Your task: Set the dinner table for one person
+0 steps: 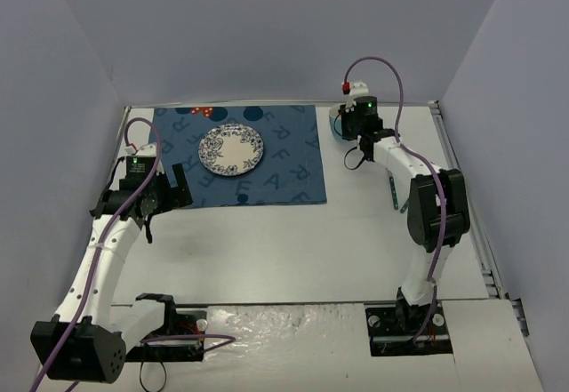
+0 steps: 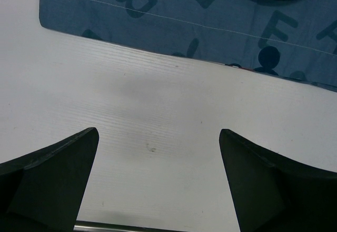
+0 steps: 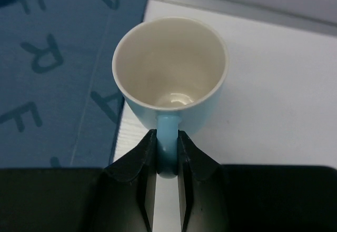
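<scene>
Off the near left corner of the mat (image 1: 267, 174), the left gripper (image 2: 158, 137) hangs wide open over the white dinner table (image 1: 356, 250) (it carries the mat). A plate (image 1: 231, 150) sits mid-mat. Beside the mat's right edge, the right gripper (image 3: 167, 142) pinches the handle of a blue mug (image 3: 171, 69).

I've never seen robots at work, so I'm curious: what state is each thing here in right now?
Mat: spread flat on the dinner table.
Plate: empty, lying on the mat.
Mug: upright, empty, gripped by its handle.
Left gripper: open, holding nothing.
Right gripper: shut on the mug's handle.
</scene>
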Available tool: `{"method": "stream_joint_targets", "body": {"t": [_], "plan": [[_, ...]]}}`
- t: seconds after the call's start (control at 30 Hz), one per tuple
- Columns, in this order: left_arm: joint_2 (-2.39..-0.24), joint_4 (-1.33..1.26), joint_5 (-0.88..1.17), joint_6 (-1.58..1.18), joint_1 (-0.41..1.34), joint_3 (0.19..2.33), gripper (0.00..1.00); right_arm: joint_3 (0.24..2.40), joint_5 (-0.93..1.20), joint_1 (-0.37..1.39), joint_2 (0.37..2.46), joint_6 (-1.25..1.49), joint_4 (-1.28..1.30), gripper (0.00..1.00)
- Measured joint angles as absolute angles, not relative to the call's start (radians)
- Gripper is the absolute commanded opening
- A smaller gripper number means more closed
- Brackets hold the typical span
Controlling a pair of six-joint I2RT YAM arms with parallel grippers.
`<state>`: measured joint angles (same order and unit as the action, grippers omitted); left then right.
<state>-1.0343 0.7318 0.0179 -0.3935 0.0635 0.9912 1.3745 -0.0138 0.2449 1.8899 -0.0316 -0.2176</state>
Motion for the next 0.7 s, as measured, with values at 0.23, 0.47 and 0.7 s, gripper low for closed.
{"method": "stream_joint_targets", "body": {"t": [0.23,0.47,0.7], "plan": [[-1.032,0.708,-0.008,-0.394,0.064,0.983,0.97,1.587,0.202,0.242,1.996,-0.089,-0.275,0.00],[-1.009,0.686,-0.034,-0.401,0.064,0.949,0.97,1.772,0.335,0.243,2.175,-0.104,-0.343,0.00],[-1.005,0.675,-0.046,-0.414,0.064,0.914,0.97,1.819,0.393,0.243,2.296,-0.101,-0.371,0.00]]}}
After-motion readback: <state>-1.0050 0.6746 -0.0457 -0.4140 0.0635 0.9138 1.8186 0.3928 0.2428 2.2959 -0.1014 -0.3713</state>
